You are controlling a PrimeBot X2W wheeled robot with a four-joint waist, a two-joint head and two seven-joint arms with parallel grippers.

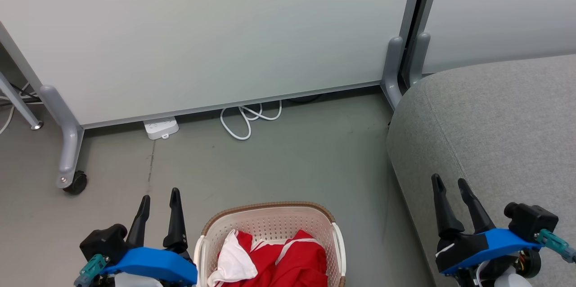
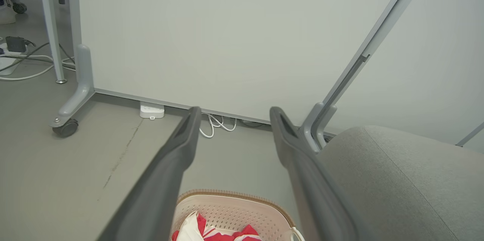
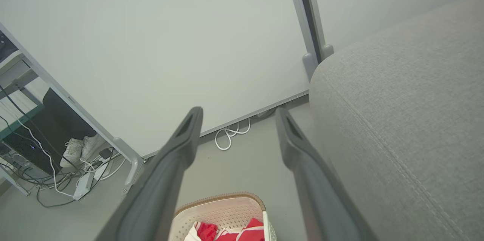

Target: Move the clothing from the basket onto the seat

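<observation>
From the head camera, you had the red-and-white clothing (image 1: 292, 260) heaped in the cream basket (image 1: 270, 226), with the grey seat (image 1: 495, 120) near on its right. It looked soft, light and limp, so a pinch on a raised fold would likely serve best. Your left gripper (image 1: 159, 194) and right gripper (image 1: 449, 179) both stood with fingers apart, holding nothing. Along the left wrist, spread fingers framed the basket, touching nothing. Along the right wrist, likewise: fingers wide, clear of the clothing
</observation>
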